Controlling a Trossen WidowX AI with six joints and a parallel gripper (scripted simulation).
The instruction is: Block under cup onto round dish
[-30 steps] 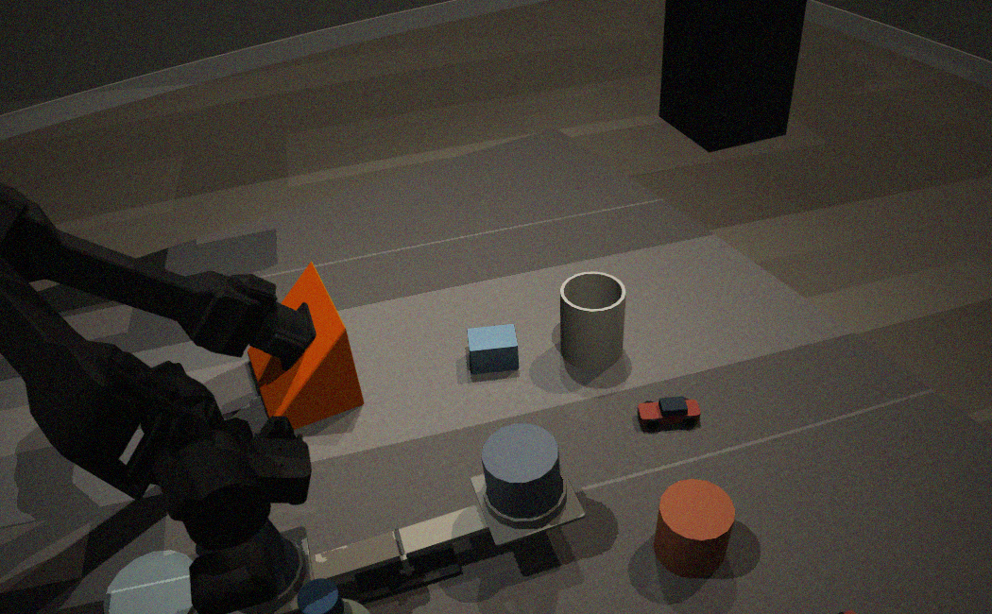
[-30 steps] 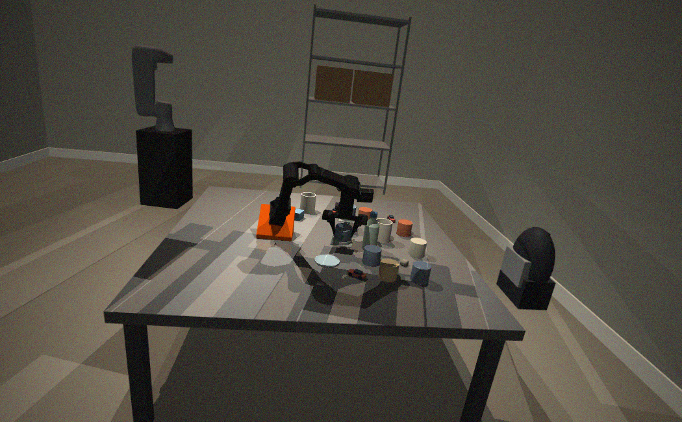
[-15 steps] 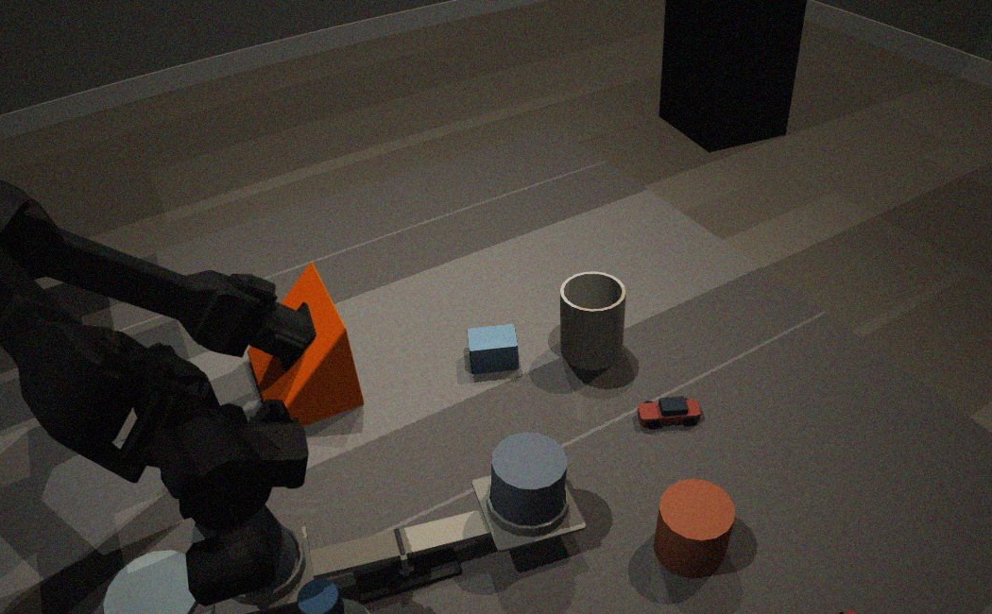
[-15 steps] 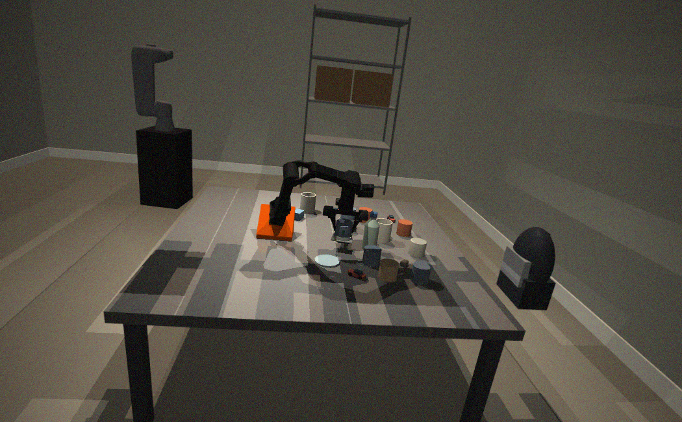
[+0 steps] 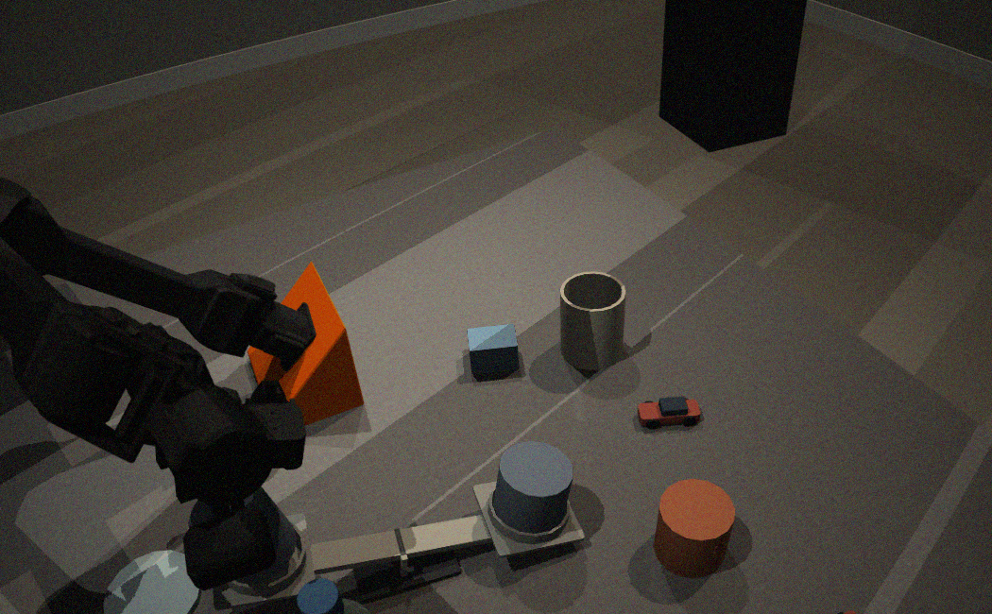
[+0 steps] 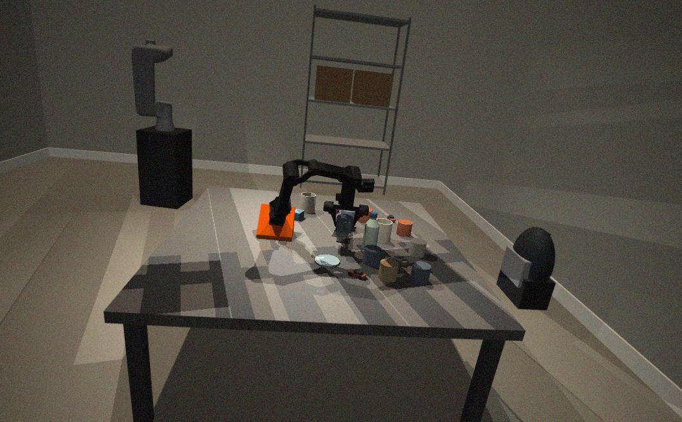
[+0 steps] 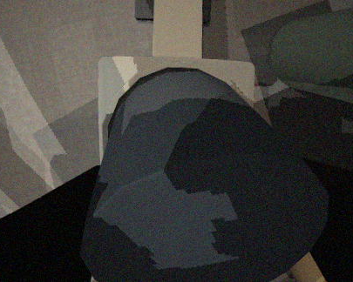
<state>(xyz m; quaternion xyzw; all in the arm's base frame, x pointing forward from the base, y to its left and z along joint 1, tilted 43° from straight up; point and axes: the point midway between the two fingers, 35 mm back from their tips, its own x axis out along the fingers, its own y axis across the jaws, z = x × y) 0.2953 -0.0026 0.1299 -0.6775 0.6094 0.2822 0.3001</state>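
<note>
The dark blue-grey cup [image 5: 271, 531] [image 6: 345, 223] [image 7: 197, 174] at one end of the beige balance beam [image 5: 438, 536] [image 7: 178, 30] was grasped by the black gripper [image 5: 244, 534] [image 6: 345, 230], probably to be lifted, because the block, not visible, was presumably suspected under it.

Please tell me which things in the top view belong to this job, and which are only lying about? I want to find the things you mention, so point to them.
For the job:
- gripper [image 5: 244, 545] [image 6: 345, 230]
- gripped cup [image 5: 275, 526] [image 6: 345, 222] [image 7: 162, 165]
- other cup [image 5: 534, 484]
- balance [image 5: 446, 536] [image 7: 177, 30]
- round dish [image 5: 150, 587] [image 6: 327, 260]

Lying about:
- light blue block [image 5: 493, 350] [image 6: 299, 215]
- open beige cylinder [image 5: 591, 335] [image 6: 308, 203]
- toy car [image 5: 669, 412] [image 6: 391, 217]
- orange cylinder [image 5: 692, 526]
</note>
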